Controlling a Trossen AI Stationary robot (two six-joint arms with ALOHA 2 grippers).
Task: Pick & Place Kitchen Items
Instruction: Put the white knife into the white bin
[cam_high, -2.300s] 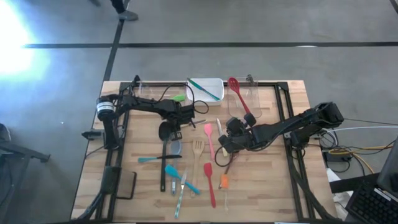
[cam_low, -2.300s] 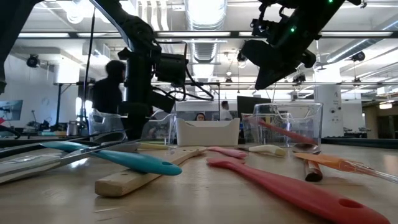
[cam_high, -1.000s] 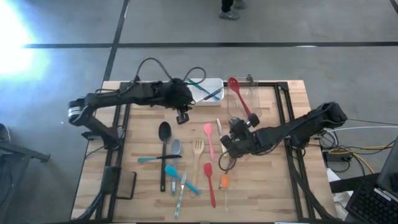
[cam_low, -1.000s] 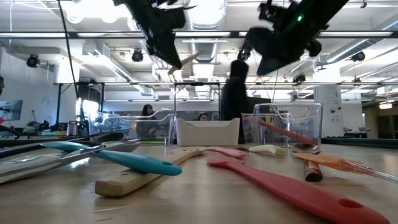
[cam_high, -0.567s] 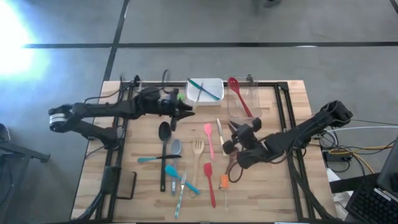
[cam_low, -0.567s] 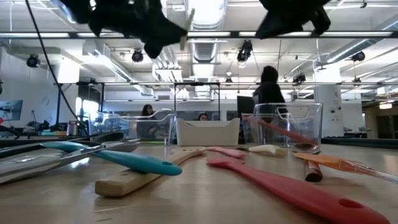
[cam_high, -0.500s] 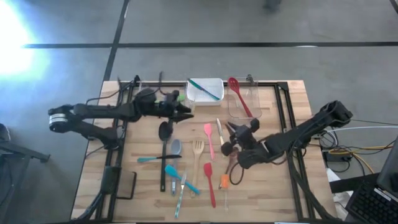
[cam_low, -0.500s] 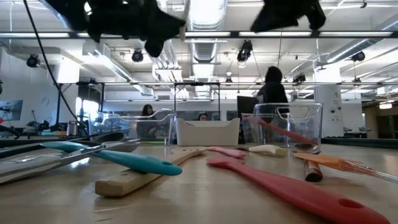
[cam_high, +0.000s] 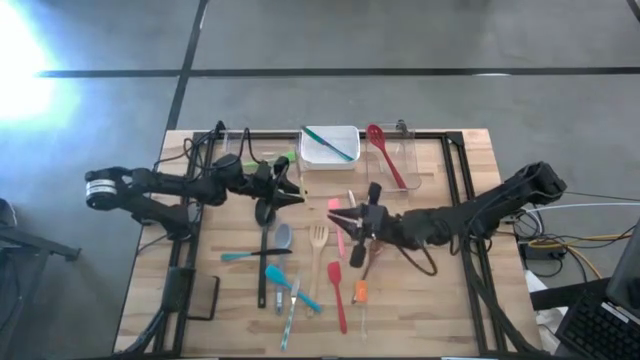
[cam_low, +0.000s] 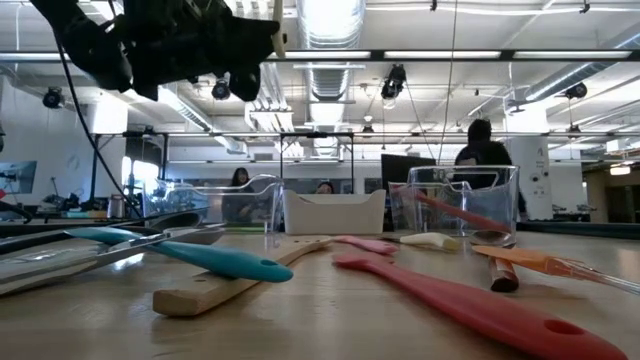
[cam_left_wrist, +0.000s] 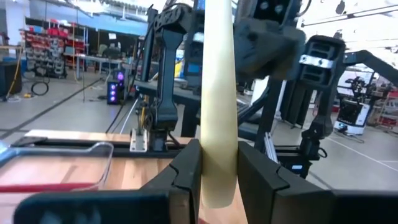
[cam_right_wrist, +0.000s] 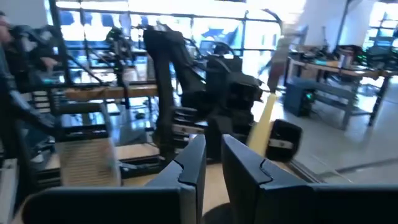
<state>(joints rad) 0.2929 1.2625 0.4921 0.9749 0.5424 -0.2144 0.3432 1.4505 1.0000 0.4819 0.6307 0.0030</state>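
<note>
1. In the left wrist view, the left gripper (cam_left_wrist: 219, 163) has both fingers (cam_left_wrist: 186, 175) pressed against a cream handle (cam_left_wrist: 219, 93). The handle stands between them and runs up out of the picture.
2. That view shows the clamp best. From above, the left gripper (cam_high: 290, 192) is a dark shape over the bowl of the black ladle (cam_high: 263, 240), which lies on the table (cam_high: 440, 300).
3. The low view shows the left gripper (cam_low: 250, 45) high above the table, with a bit of the cream handle (cam_low: 281, 40) at its edge.
4. In the right wrist view, the right gripper (cam_right_wrist: 214, 163) has its fingers (cam_right_wrist: 194, 165) a narrow slit apart with nothing between them.
5. That view also faces the left arm and catches the cream handle (cam_right_wrist: 267, 115) slanting from it.
6. From above, the right gripper (cam_high: 345, 222) hovers mid-table over the pink spatula (cam_high: 335, 207), beside the wooden fork (cam_high: 318, 250). The low view does not show it.
7. Nearer the front edge lie a red spatula (cam_high: 338, 295), a teal spatula (cam_high: 275, 275) and an orange-tipped utensil (cam_high: 360, 292).
8. At the far edge, the white tub (cam_high: 322, 158) holds a teal utensil (cam_high: 330, 142). The clear tub (cam_high: 410, 160) beside it holds a red spoon (cam_high: 385, 160).
9. At table level, the red spatula (cam_low: 450, 300), wooden fork (cam_low: 230, 280) and teal spatula (cam_low: 200, 258) lie in the foreground. A person (cam_low: 483, 150) stands beyond the clear tub (cam_low: 470, 195).
</note>
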